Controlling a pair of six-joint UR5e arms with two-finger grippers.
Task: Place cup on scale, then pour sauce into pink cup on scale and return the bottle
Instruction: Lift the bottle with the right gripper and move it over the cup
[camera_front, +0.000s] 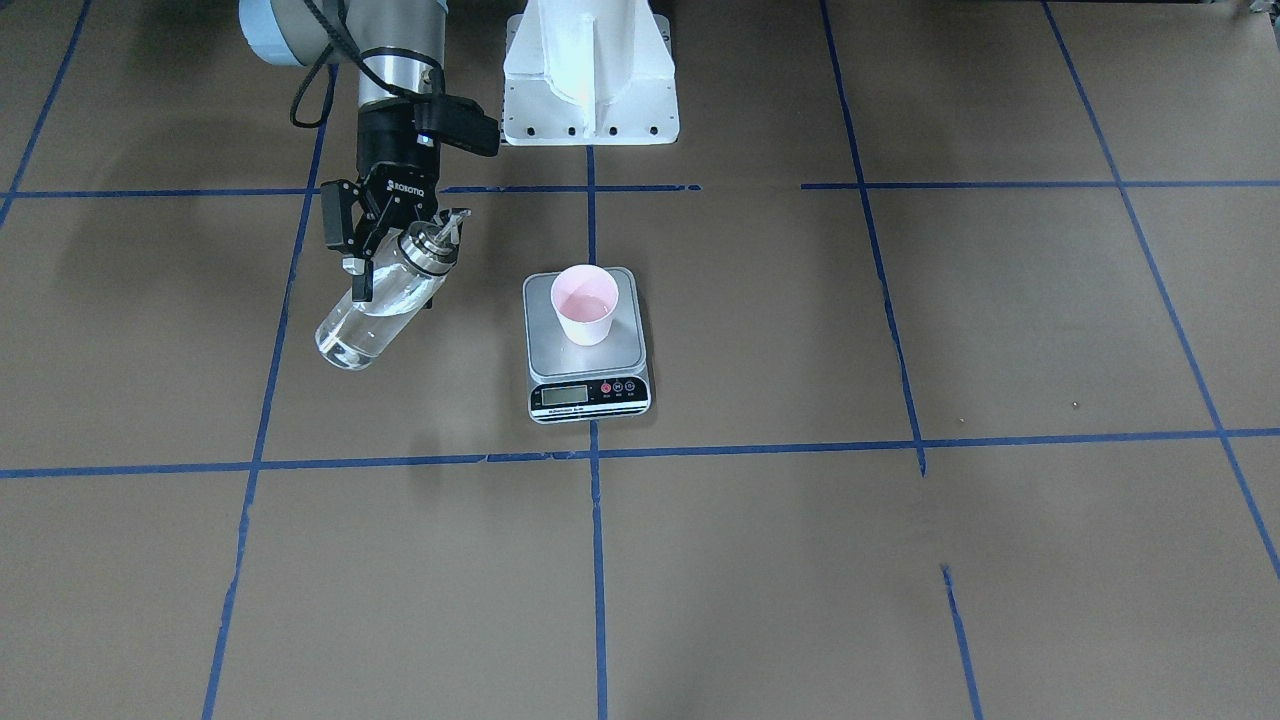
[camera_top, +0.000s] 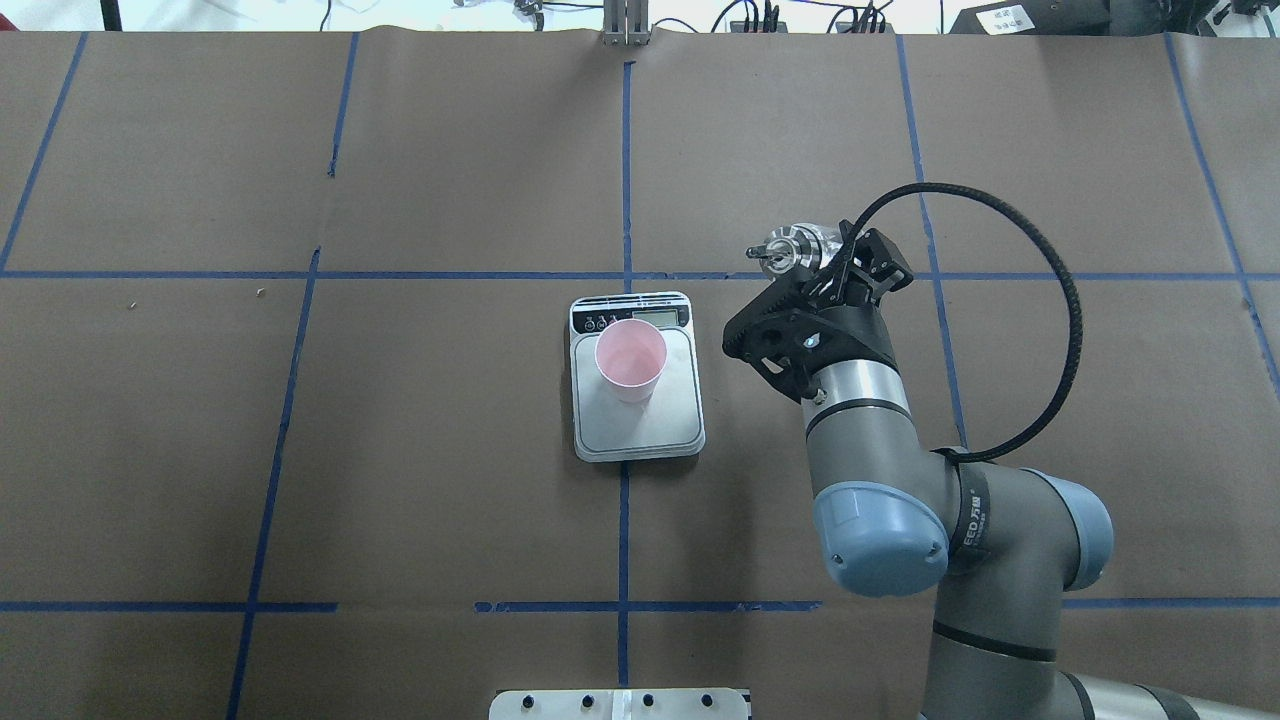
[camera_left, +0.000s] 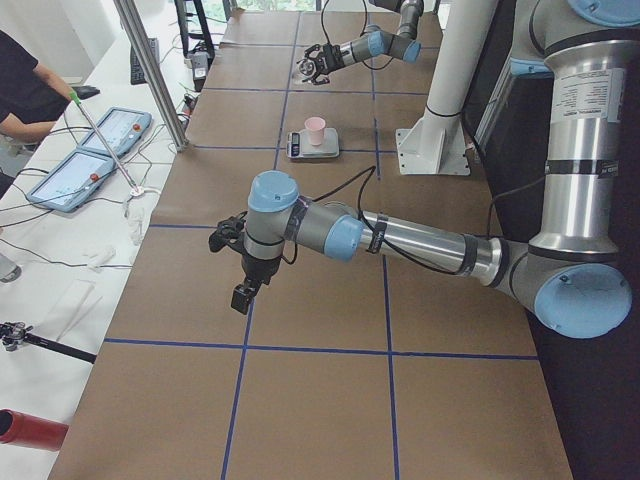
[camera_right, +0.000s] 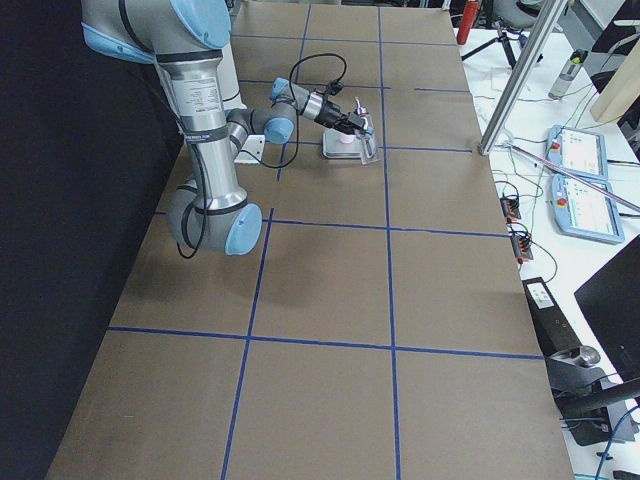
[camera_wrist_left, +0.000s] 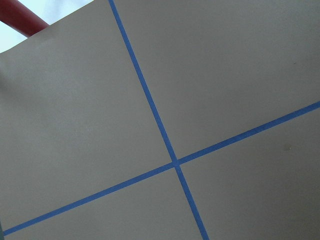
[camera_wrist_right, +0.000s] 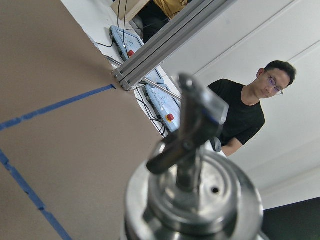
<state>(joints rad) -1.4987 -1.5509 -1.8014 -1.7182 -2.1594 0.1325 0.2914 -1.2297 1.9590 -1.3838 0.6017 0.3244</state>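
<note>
looking past bottle (camera_wrist_right: 192, 200) cap and spout. gripped below that cap by right gripper (camera_front: 392, 282), closed on the glass, tilted, beside the scale (camera_front: 588, 350) but apart. standing upright on scale: cup (camera_front: 585, 305). cannot tell opening of left gripper (camera_left: 245, 292), far from scale.

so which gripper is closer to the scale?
Right. The right gripper holds the bottle just beside the scale; the left gripper hangs far off along the table.

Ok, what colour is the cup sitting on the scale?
The cup is pale pink, clearest in the exterior front-facing view.
</note>
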